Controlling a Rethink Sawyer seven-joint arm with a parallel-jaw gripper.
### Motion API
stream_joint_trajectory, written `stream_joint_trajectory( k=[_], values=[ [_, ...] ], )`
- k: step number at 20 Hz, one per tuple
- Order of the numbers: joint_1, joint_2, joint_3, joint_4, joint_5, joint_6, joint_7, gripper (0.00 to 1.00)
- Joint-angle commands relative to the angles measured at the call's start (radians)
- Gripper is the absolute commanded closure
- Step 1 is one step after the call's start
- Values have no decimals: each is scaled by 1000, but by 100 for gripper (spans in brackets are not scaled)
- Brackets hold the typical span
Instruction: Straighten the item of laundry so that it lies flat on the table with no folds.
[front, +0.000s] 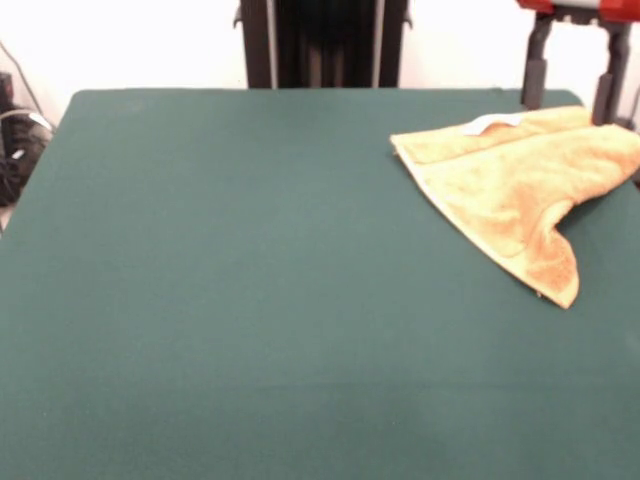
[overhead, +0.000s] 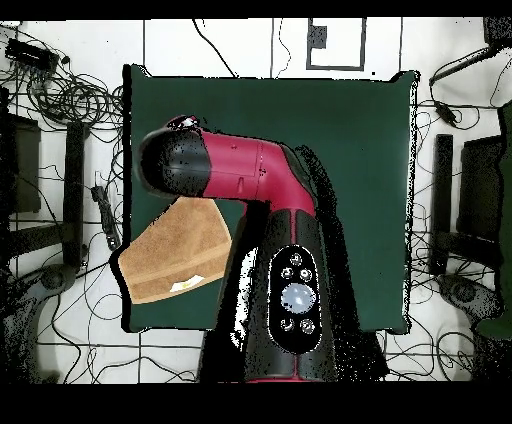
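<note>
Where it lies folded, towel (front: 520, 180) overhangs table (front: 250, 300).

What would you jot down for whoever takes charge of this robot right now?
Claw: open, both fingers apart, holding nothing, hovering in the air near the towel.
Towel: the small orange-yellow terry towel lies crumpled and folded over itself near a corner of the large dark green felt-covered table, white tag on its far side. From overhead, the red and black arm covers part of it.
Done: nothing visible.
Left: grasp an edge, spread it flat, no folds.
</note>
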Motion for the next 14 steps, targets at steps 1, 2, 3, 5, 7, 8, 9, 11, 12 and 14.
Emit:
stream_joint_trajectory(
  k=[1,2,3,5,7,8,9,11,12,14],
  values=[
    [-10,82,-31,214,31,-12,200,0],
    [-16,82,-31,220,29,-20,190,0],
    [-24,83,-27,228,28,-29,177,0],
    [-27,80,-31,244,29,-40,175,0],
    [-18,77,-41,260,37,-46,197,0],
    [-8,71,-47,268,48,-41,216,0],
    [2,67,-53,275,56,-39,231,0],
    [15,53,-53,298,86,-36,260,0],
    [28,46,-66,304,90,-28,274,0],
    [47,13,-89,329,98,-3,279,0]
  ],
)
